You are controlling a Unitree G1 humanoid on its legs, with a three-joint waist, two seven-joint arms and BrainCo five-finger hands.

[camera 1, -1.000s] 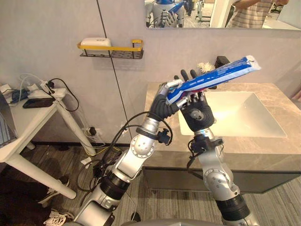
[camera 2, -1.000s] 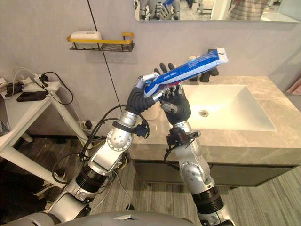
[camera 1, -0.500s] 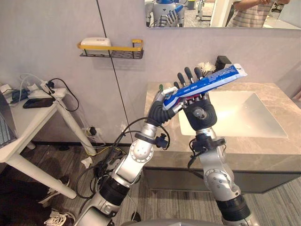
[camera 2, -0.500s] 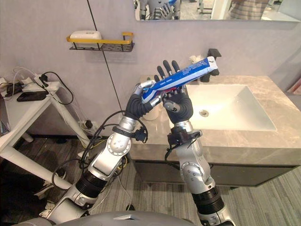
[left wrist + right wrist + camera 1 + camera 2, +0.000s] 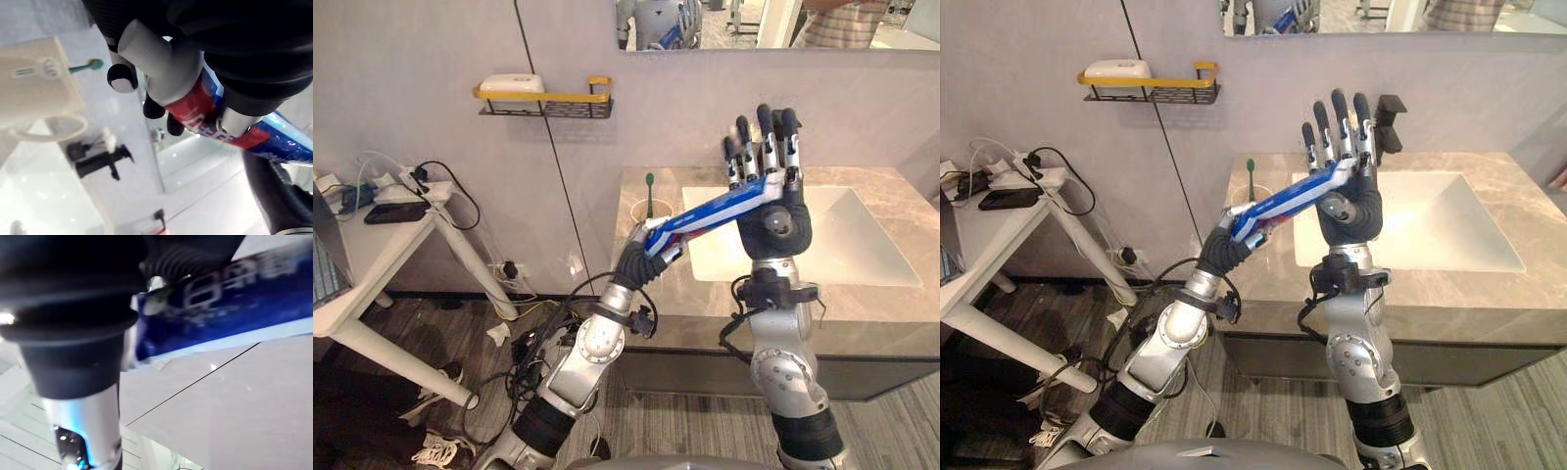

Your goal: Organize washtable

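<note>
**Toothpaste tube in transit.** The toothpaste tube (image 5: 710, 210) was held aloft over the front of the counter (image 5: 693, 296). It slanted up from my left hand (image 5: 634, 260), whose fingers were curled tight round its lower end. Its upper end lay across the base of the fingers of my right hand (image 5: 773, 223), seemingly touching them. Those fingers stood straight and spread, gripping nothing. One second before, the tube's tip had jutted well past the right hand toward the wall. I had since drawn the tube down and back with the left hand, while the right hand rose and straightened. This uncovered the cup (image 5: 646, 211) with its green toothbrush (image 5: 649, 188), just beyond the left hand and beside the basin (image 5: 862, 245). I judged the tube not yet stowed, and the cup its likely place.
</note>
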